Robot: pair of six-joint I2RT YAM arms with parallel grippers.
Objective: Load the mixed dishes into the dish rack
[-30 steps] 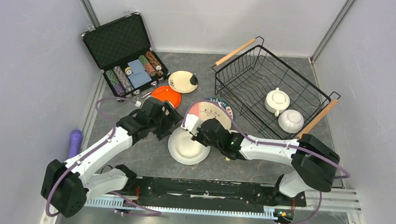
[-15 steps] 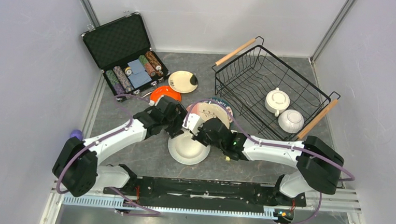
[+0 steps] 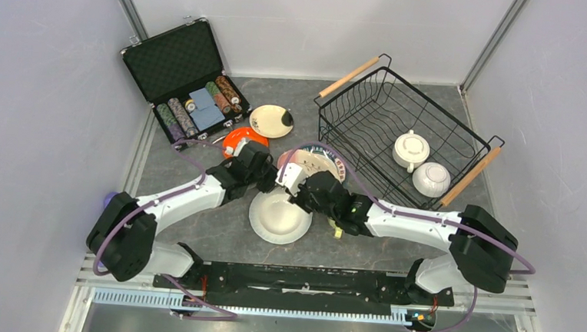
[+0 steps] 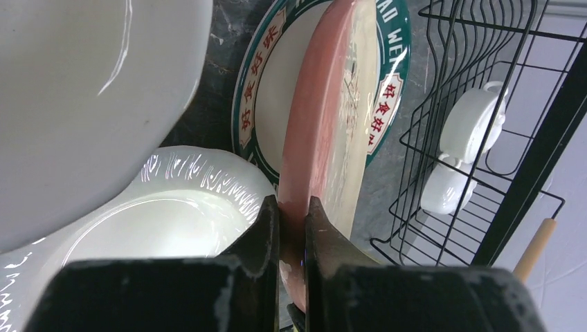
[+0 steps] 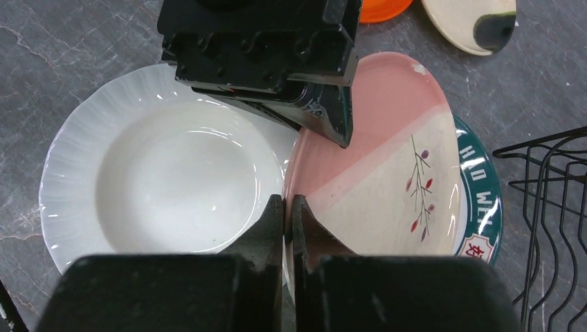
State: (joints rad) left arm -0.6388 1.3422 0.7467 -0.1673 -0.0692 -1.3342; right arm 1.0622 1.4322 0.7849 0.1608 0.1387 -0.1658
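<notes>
Between the arms at mid-table, left gripper (image 4: 292,205) and right gripper (image 5: 286,202) both clench the pink-cream plate (image 5: 387,159) by its rim, tipped up over the teal-rimmed plate (image 4: 255,104). Looks like a handover: next, the right one lets go and the left one holds it while the right grips it anew.

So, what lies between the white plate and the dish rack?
The pink-cream plate, tilted up, and under it the teal-rimmed plate. The right wrist view shows both clearly.
</notes>
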